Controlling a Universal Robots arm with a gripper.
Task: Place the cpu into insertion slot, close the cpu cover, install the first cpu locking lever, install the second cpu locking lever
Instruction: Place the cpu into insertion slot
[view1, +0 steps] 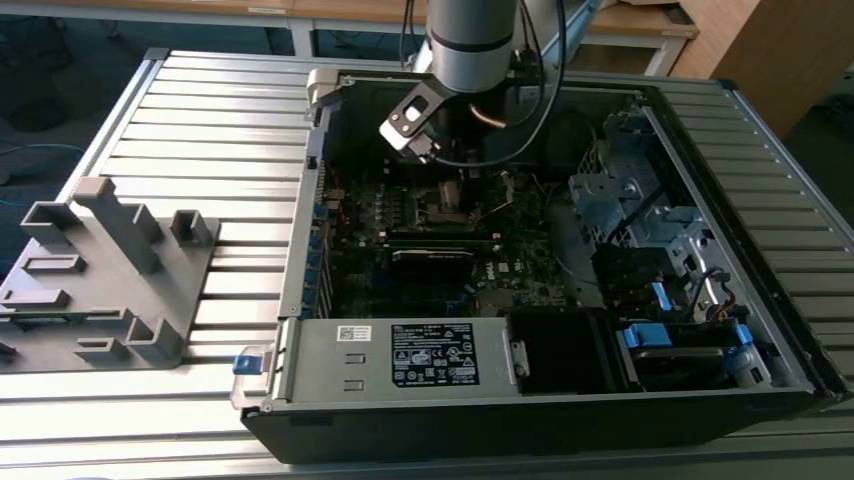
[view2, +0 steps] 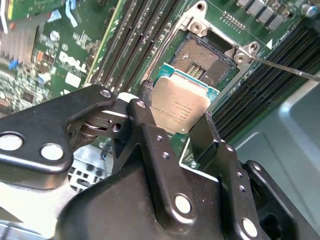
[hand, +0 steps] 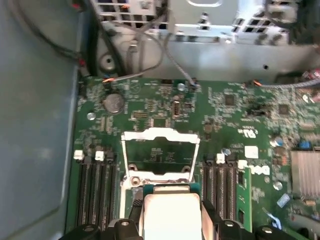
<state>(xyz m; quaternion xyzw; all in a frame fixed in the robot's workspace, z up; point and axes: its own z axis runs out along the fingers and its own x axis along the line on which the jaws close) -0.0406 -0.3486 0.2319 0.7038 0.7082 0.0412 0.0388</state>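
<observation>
In both wrist views my gripper (view2: 176, 107) (hand: 171, 210) is shut on the cpu (view2: 180, 102) (hand: 170, 212), a flat silver square chip pinched at two opposite edges by the black fingers (view2: 145, 115). The chip hangs just above the board, overlapping one edge of the insertion slot (view2: 202, 57), whose dark square contact field lies bare. The cpu cover (hand: 160, 136), a silver frame with a large window, stands hinged open beyond the chip. A thin metal lever (view2: 290, 70) sticks out from the slot's corner. In the exterior view the arm (view1: 467, 45) reaches down into the open computer case over the slot (view1: 450, 208).
Long black memory slots (view2: 127, 45) (hand: 95, 192) flank the socket on both sides. A finned heatsink (hand: 305, 172) sits on the board. The case's power supply (view1: 400, 355) and drive cage (view1: 627, 190) wall in the board. A grey fixture (view1: 107, 270) stands at the exterior view's left.
</observation>
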